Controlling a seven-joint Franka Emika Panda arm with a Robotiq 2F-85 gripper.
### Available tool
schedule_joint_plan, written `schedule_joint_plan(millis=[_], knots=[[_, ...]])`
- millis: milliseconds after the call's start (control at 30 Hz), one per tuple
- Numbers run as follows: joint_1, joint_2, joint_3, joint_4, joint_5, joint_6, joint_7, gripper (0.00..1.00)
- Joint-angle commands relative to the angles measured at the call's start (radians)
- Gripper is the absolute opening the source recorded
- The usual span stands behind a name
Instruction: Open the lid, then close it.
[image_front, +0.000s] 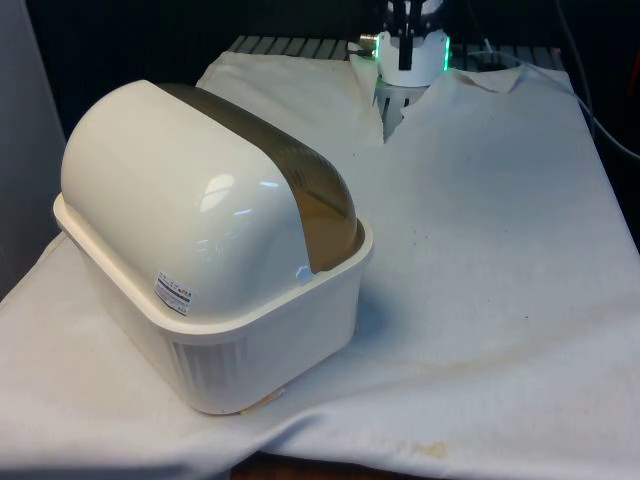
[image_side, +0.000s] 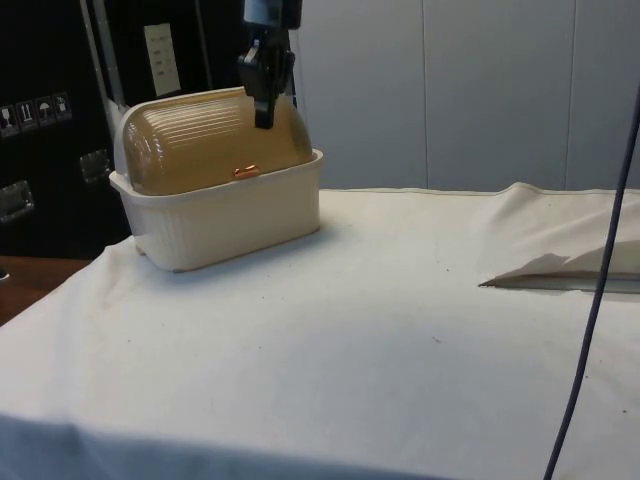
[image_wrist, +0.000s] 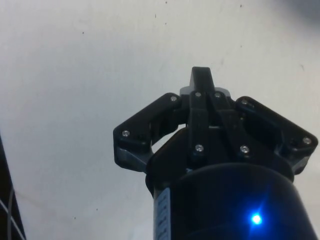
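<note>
Hovering over the cloth beside the bread box (image_side: 220, 200), fingers pressed together, gripper (image_side: 265, 118) seems staged away from the shut lid's (image_side: 215, 140) orange handle (image_side: 246, 171)

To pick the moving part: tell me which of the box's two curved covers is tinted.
The brown ribbed lid with the small handle; the white shell is plain and smooth.

White cloth (image_front: 480, 300) carries a bread box (image_front: 250, 340).
</note>
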Motion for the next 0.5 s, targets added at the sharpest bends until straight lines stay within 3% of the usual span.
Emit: schedule_joint_plan(millis=[0,133,167,200,433,467], knots=[[0.000,0.002,0.000,-0.008,0.002,0.024,0.006,0.00],[-0.002,0.021,0.000,-0.027,0.003,0.079,0.012,0.00],[-0.001,0.018,0.000,-0.020,0.001,0.057,0.007,0.00],[-0.002,0.025,0.000,-0.031,0.003,0.090,0.013,0.00],[-0.004,0.055,0.000,-0.054,0.004,0.169,0.025,0.00],[-0.004,0.053,0.000,-0.049,0.001,0.148,0.021,0.00]])
